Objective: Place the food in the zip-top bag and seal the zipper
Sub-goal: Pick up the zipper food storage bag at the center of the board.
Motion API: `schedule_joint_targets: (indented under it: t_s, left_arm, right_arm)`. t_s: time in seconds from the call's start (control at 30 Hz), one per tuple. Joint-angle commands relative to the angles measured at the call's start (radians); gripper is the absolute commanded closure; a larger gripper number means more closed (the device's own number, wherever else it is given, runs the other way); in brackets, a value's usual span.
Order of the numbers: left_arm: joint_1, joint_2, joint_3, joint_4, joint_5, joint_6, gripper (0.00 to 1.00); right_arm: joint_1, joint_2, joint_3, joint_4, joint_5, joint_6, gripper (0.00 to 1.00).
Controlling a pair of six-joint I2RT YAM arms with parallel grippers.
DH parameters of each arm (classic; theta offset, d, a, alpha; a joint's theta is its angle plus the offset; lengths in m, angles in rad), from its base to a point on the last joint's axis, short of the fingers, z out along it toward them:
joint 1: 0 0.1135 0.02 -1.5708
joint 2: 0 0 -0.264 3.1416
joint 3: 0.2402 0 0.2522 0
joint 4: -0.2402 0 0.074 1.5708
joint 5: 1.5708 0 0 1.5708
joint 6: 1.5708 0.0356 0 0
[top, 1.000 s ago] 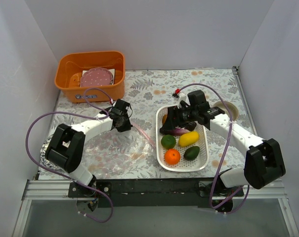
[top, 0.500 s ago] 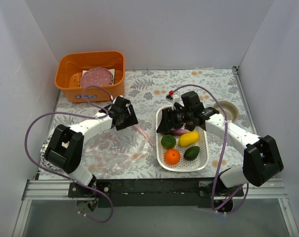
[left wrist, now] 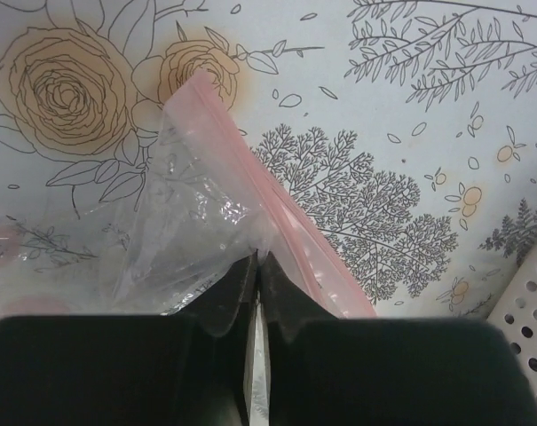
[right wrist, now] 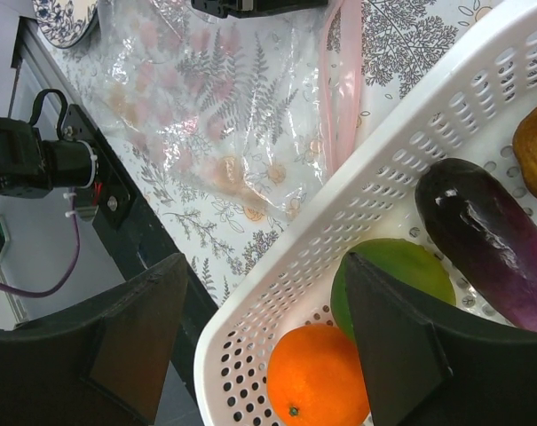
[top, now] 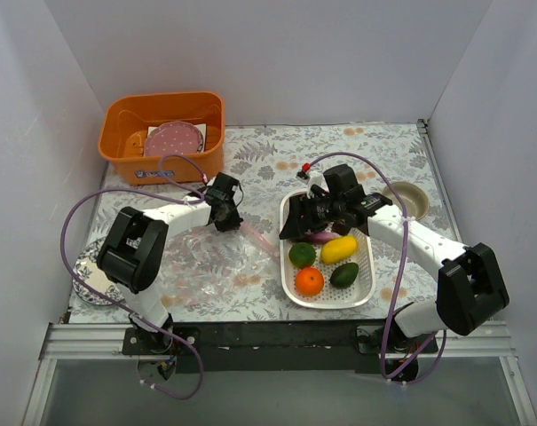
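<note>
Your left gripper [left wrist: 257, 264] is pinched tight on the zip-top bag [left wrist: 184, 235], just beside its pink zipper [left wrist: 290, 222]. The bag lies crumpled on the bench [left wrist: 401, 98], left of the white basket [right wrist: 401, 169]. Expect thin, limp, slippery film that weighs next to nothing, so grip the stiffer strip rather than the film. Your right gripper [right wrist: 266, 266] hangs spread wide over the basket, holding nothing. The eggplant [right wrist: 481, 240] and orange [right wrist: 317, 382] there look hard, smooth and light; take each across its middle.

Crinkly glossy plastic bag [left wrist: 179, 240]; matt perforated plastic basket [right wrist: 401, 151]; smooth shiny eggplant [right wrist: 485, 244]; smooth plastic tub [top: 117, 151] at eleven o'clock.
</note>
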Motion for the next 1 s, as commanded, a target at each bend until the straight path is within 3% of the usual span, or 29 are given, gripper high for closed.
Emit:
schedule_joint_targets:
  t_s: [0.0, 0.3, 0.43, 0.6, 0.97]
  left_arm:
    - [0.003, -0.026, -0.038, -0.025, 0.006, 0.018, 1.00]
    - [0.004, -0.274, -0.087, -0.019, 0.084, 0.112, 1.00]
    - [0.004, -0.414, -0.150, 0.028, 0.154, 0.156, 1.00]
    - [0.010, -0.562, -0.208, 0.074, 0.233, 0.177, 1.00]
    - [0.012, -0.621, -0.268, 0.130, 0.288, 0.204, 1.00]
  right_arm:
    - [0.006, -0.025, -0.004, 0.043, 0.002, 0.014, 0.21]
    - [0.018, 0.019, 0.002, 0.093, -0.037, 0.035, 0.27]
    - [0.032, 0.054, 0.019, 0.129, -0.060, 0.057, 0.35]
    - [0.057, 0.107, 0.037, 0.176, -0.084, 0.081, 0.36]
    - [0.112, 0.182, 0.065, 0.305, -0.123, 0.144, 0.34]
